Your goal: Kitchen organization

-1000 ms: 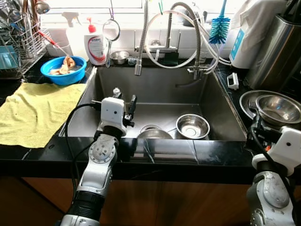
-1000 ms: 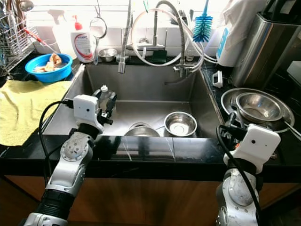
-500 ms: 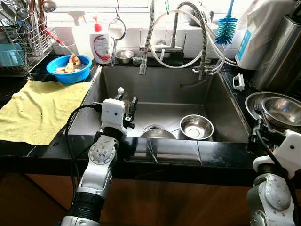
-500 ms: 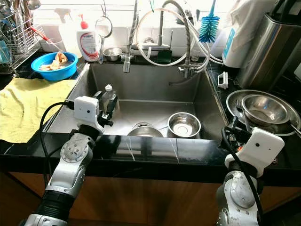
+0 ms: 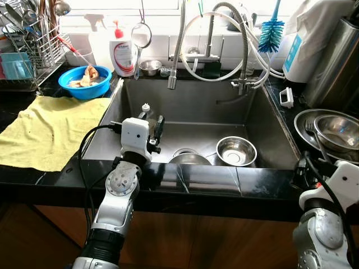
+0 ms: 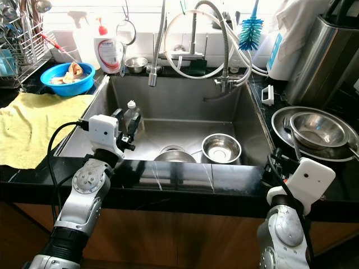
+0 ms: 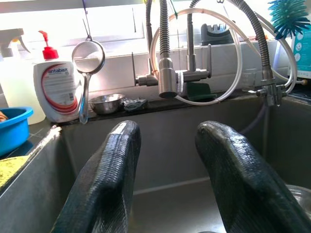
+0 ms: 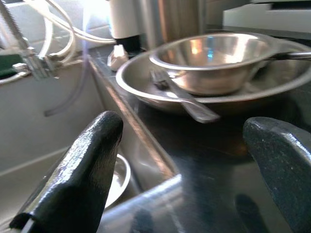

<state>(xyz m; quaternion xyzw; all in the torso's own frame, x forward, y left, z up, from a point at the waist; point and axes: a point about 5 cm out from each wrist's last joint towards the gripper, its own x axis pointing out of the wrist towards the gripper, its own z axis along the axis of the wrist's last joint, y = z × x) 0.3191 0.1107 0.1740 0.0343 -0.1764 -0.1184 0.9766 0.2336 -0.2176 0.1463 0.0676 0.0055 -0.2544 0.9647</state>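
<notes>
The left gripper [image 5: 150, 119] hangs over the near left corner of the sink [image 5: 263, 120], its fingers parted with nothing between them. Down in the basin, a steel bowl [image 5: 236, 151] sits right of an upturned one [image 5: 187, 158] by the front wall. A yellow cloth [image 5: 50, 130] covers the counter to the left, with a blue bowl [image 5: 86, 82] behind it.

From the right eye, the right arm [image 6: 300, 182] sits low at the counter edge, a pan [image 6: 280, 123] with a bowl [image 6: 314, 129] in it just beyond.

Left wrist view: both fingers [image 7: 104, 179] spread wide, facing the faucet [image 7: 166, 68], a soap bottle [image 7: 56, 90] and a strainer [image 7: 89, 58].

Right wrist view: the right gripper [image 8: 189, 179] stands wide open over the counter, facing the pan [image 8: 141, 77], where a fork [image 8: 182, 99] lies beside the bowl [image 8: 214, 60].
</notes>
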